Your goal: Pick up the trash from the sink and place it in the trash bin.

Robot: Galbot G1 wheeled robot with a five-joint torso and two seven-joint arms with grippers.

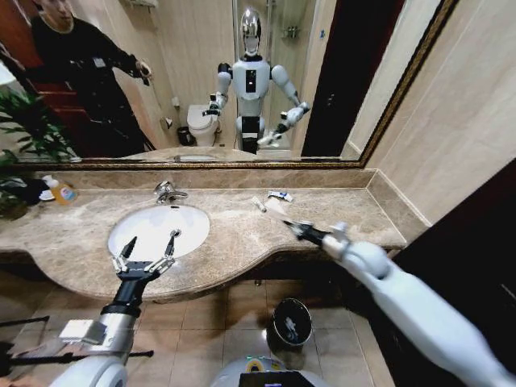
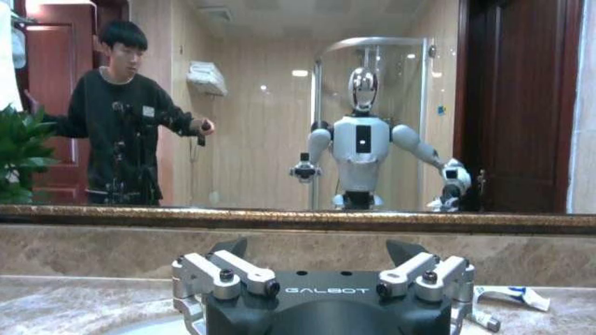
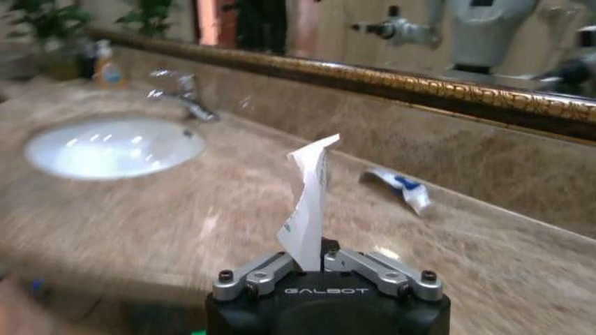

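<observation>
Right gripper point(image 3: 315, 269) first, since it's closest up: its fingers are pinched together on a thin white packet point(image 3: 308, 202). The packet stands up out of the fingertips with its long axis running straight away from the gripper, top end curling over a bit toward the mirror wall. From the head view that same gripper point(image 1: 292, 226) is out over the counter point(image 1: 242, 234), to the right of the sink point(image 1: 159, 230), arm stretched in from the right side. The packet itself is hard to make out from up there.

Left gripper point(image 1: 148, 248) hangs at the near rim of the sink with its two fingers spread wide, nothing between them, tips pointing toward the faucet point(image 1: 168, 192).

Back by the wall there's a blue-white tube point(image 1: 280, 196) lying flat on the counter, long axis roughly along the wall, and a thin white stick point(image 1: 260, 205) just beside it, angled toward the front edge. Both are well apart from the sink.

Trash bin point(image 1: 292, 322) sits on the floor tiles below the counter's front edge, under the right arm, with something pale inside. An orange soap bottle point(image 1: 61, 190) stands at the far left of the counter next to the plant point(image 1: 24, 141).
</observation>
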